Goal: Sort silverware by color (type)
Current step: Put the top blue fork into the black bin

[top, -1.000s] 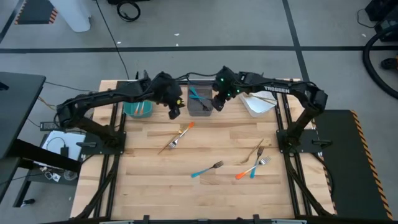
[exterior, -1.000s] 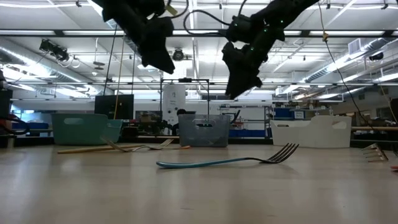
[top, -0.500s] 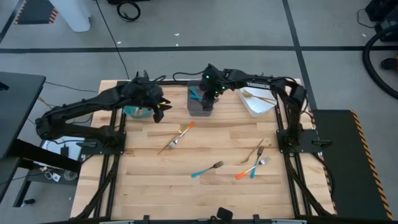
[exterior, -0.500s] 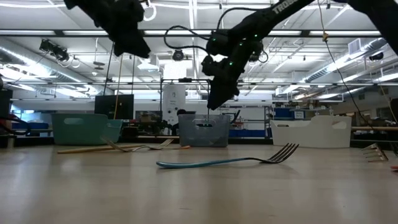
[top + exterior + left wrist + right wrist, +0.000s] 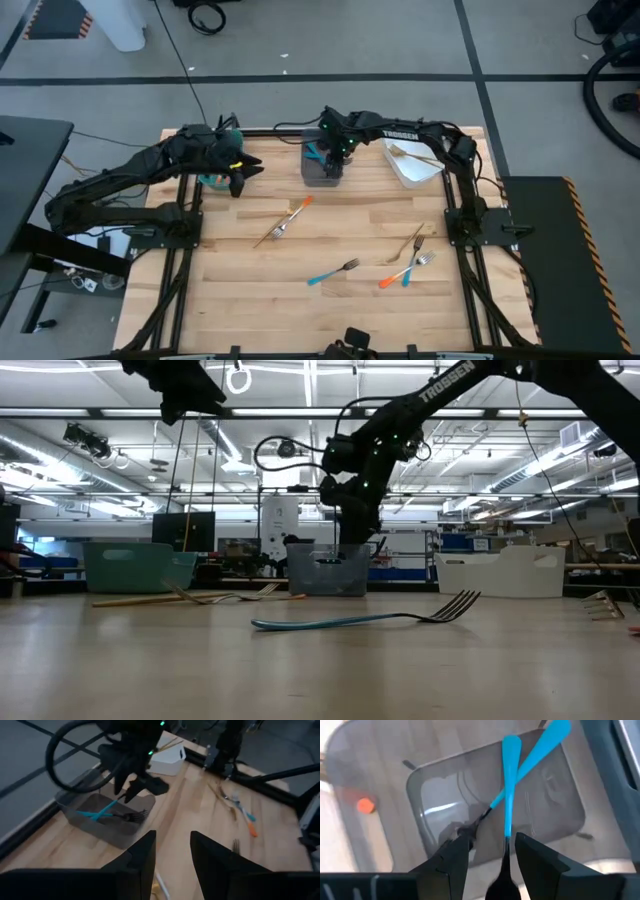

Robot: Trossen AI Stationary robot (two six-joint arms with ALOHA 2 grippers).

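Note:
My right gripper point(image 5: 335, 163) point(image 5: 492, 845) hangs over the grey bin point(image 5: 322, 176) at the table's far edge. It is part open around a blue-handled fork point(image 5: 509, 785), not gripping it. A second blue fork point(image 5: 540, 750) lies slanted on the bin's floor. My left gripper point(image 5: 243, 172) point(image 5: 172, 850) is open with nothing in it. It hovers high beside the teal bin point(image 5: 212, 180). More silverware lies flat on the wood: an orange fork point(image 5: 296, 209) beside a golden one point(image 5: 268, 236), a blue fork point(image 5: 333, 272) point(image 5: 360, 620), and an orange, a blue and a golden fork together point(image 5: 408, 265). My right gripper holds nothing; the blue fork's dark tine end point(image 5: 499, 875) shows between the two parted fingers. The fingers point steeply down and lie along the fork. Its handle point(image 5: 511, 750) rests in the grey bin, crossing the other fork.
A white bin point(image 5: 415, 165) holding golden forks stands to the right of the grey one. All three bins line the far edge point(image 5: 330, 575). Black frame rails run along both sides of the table. The wood between the scattered forks is bare.
My right gripper has come down and a little toward the table's left, over the grey bin. The fork still lies in the bin. My left gripper has risen and drawn back toward the table's left, from beside the grey bin to the teal bin.

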